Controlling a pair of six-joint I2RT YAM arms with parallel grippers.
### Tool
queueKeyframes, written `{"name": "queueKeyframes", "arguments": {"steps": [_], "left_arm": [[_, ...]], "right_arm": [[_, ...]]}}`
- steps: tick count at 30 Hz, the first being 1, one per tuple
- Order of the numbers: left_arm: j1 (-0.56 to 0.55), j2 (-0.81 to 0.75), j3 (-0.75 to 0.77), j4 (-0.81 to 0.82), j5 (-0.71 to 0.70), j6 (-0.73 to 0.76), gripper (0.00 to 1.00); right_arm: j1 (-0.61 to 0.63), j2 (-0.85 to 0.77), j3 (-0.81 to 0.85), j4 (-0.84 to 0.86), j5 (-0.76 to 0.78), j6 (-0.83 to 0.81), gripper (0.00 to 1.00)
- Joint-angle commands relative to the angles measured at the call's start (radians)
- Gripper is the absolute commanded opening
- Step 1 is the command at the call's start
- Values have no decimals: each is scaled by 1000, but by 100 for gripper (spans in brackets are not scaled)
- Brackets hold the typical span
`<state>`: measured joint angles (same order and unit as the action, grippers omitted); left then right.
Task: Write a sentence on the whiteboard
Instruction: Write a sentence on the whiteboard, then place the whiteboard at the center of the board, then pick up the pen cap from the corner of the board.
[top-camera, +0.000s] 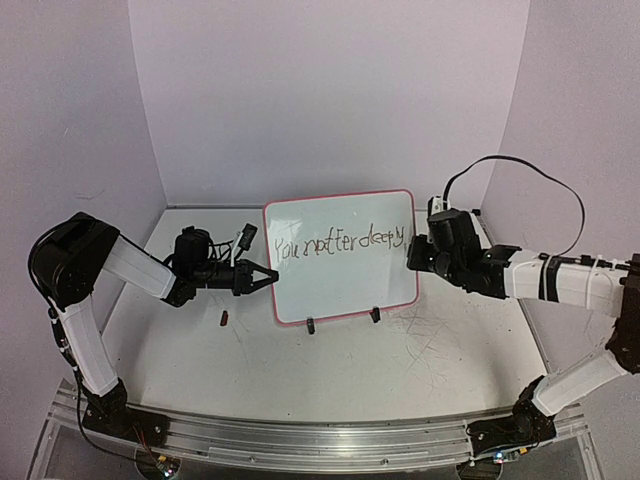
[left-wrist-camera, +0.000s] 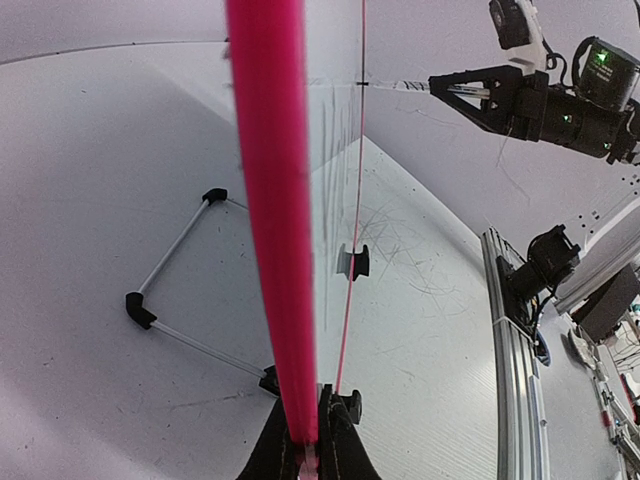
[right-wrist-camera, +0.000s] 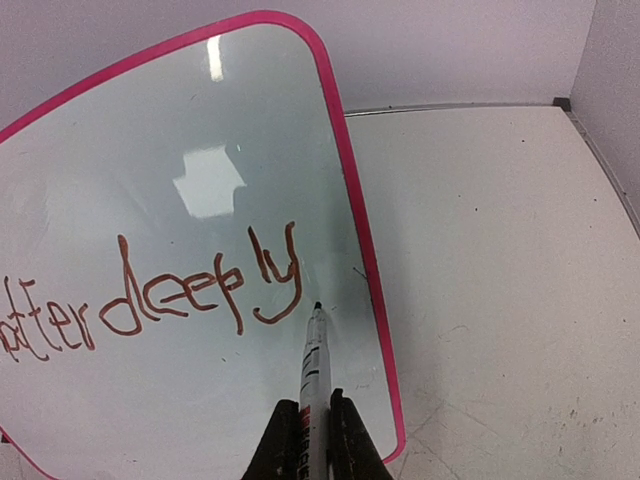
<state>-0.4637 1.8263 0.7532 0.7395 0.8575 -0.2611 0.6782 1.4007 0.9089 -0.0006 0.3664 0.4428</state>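
The whiteboard (top-camera: 340, 285) stands upright mid-table on two black clip feet, pink rim around it. The sentence (top-camera: 340, 243) runs across it in one dark scrawled line, ending in "deeply" (right-wrist-camera: 190, 295). My left gripper (top-camera: 268, 278) is shut on the board's left pink rim (left-wrist-camera: 265, 200), which fills the left wrist view between my fingers (left-wrist-camera: 310, 440). My right gripper (right-wrist-camera: 314, 440) is shut on a white marker (right-wrist-camera: 315, 360). The marker's tip sits just right of the last "y", close to the board; I cannot tell if it touches.
A small dark red cap (top-camera: 224, 319) lies on the table left of the board's front foot (top-camera: 310, 325). A thin wire frame with black corners (left-wrist-camera: 180, 250) lies behind the board. Walls close in on three sides; an aluminium rail (top-camera: 300, 435) runs along the near edge.
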Motion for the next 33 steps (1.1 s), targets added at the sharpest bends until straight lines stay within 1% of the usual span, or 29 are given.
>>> {"name": "queueKeyframes", "arguments": {"steps": [1, 4, 6, 9, 14, 15, 16, 18, 21, 24, 26, 28, 29, 31, 33], "left_arm": [[-10, 0, 23, -59, -96, 54, 1], [-10, -4, 20, -61, -107, 53, 10], [-10, -13, 15, -62, -123, 51, 22], [-10, -51, 1, -63, -158, 52, 36], [-10, -180, -58, -70, -238, 29, 49], [-10, -216, -73, -73, -251, 15, 53], [-10, -247, -99, -83, -271, -3, 62], [-11, -319, -157, -105, -322, -46, 67], [-10, -427, -272, -118, -390, -161, 68], [-9, -534, -331, -251, -468, -277, 67], [-9, -599, -326, -396, -534, -346, 67], [-9, -646, -266, -631, -644, -388, 68], [-9, -648, -217, -762, -709, -393, 68], [-9, -615, -114, -957, -786, -378, 68], [-9, -549, -26, -1056, -815, -351, 65]], "right_arm": [[-5, -124, 4, 4, -40, -22, 0], [-6, -208, -32, 2, -49, -52, 0], [-5, -244, -49, 1, -40, -75, 0], [-5, -276, -59, 1, -36, -106, 0], [-6, -308, -59, 11, -32, -164, 0], [-6, -315, -62, 17, -33, -179, 0], [-6, -320, -63, 25, -36, -189, 0], [-6, -331, -66, 38, -44, -215, 0], [-6, -332, -79, 69, -83, -251, 0], [-6, -322, -94, 87, -123, -280, 0], [-6, -323, -103, 93, -150, -292, 0], [-6, -333, -115, 101, -176, -300, 0], [-5, -340, -123, 107, -186, -300, 0], [-6, -356, -142, 120, -202, -301, 0], [-5, -363, -154, 134, -216, -303, 0]]}}
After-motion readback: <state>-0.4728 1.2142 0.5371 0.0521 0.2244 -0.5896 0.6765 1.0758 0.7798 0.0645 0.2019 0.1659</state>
